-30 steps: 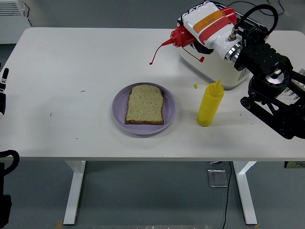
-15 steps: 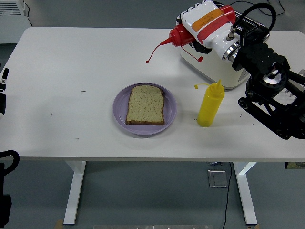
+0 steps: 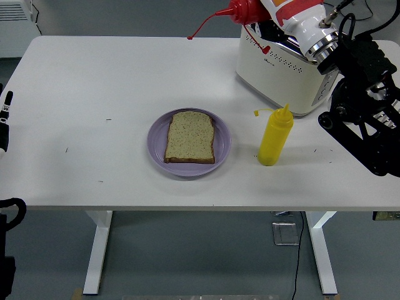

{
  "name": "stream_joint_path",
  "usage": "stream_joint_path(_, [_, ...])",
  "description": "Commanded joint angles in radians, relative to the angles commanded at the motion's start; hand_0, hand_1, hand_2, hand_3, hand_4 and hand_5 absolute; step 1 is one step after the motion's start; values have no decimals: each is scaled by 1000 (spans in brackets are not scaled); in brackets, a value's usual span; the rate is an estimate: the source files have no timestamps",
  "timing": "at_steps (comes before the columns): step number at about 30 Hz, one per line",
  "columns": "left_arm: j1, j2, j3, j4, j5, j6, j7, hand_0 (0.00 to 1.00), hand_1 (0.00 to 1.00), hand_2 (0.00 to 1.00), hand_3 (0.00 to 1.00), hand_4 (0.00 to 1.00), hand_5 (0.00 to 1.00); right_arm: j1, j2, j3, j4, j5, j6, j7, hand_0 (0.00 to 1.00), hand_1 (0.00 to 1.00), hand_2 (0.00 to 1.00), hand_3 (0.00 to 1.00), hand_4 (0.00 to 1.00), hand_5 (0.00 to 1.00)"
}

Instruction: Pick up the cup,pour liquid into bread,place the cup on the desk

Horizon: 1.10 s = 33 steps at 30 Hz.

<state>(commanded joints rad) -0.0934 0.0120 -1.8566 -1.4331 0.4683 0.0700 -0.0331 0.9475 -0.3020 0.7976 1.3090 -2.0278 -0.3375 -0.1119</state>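
Red squeeze bottle (image 3: 245, 9) held aloft at one o'clock, at the frame's top edge above the cream toaster (image 3: 284, 72), clasped by the right hand (image 3: 299, 14), white fingers (image 3: 307, 24) wrapped round its body, nozzle pointing left. Bread slice (image 3: 190, 137) lying on the purple plate (image 3: 221, 153) mid-desk (image 3: 94, 94), yellow bottle (image 3: 275, 135) upright just beside it at three o'clock. Left arm (image 3: 4, 119) resting at nine o'clock, finger state impossible to tell.

bright even light, soft shadows on table (image 3: 94, 81), sharp pic.
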Motion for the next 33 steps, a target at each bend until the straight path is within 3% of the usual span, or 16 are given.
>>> stream_joint_path(5, [0, 0, 3, 0, 0, 0, 0, 788, 739, 742, 702, 512, 998, -38, -13, 92, 60, 203, -18, 14, 80, 129, 272, 329, 459, 29])
stream_joint_path(9, [1, 0, 3, 0, 0, 0, 0, 789, 742, 742, 702, 514, 998, -96, -24, 230, 96, 372, -4, 62, 83, 134, 272, 328, 499, 4])
stream_joint_path(13, [0, -1, 2, 0, -1, 1, 0, 789, 742, 742, 702, 514, 998, -153, -28, 358, 85, 541, -12, 80, 83, 134, 272, 328, 499, 4])
stream_joint_path(15, [-1, -1, 0, -1, -1, 1, 0, 789, 742, 741, 701, 512, 998, -189, -31, 405, 65, 626, -41, 134, 88, 142, 275, 328, 523, 2])
stream_joint_path(21, [-1, -2, -3, 0, -2, 2, 0, 790, 742, 742, 700, 512, 998, -267, -49, 443, 47, 879, -72, 226, 89, 143, 276, 331, 523, 2])
stream_joint_path(33, [-6, -3, 0, 0, -2, 1, 0, 791, 743, 743, 699, 510, 998, -397, -73, 465, 76, 1393, -78, 306, 98, 151, 278, 331, 501, 2])
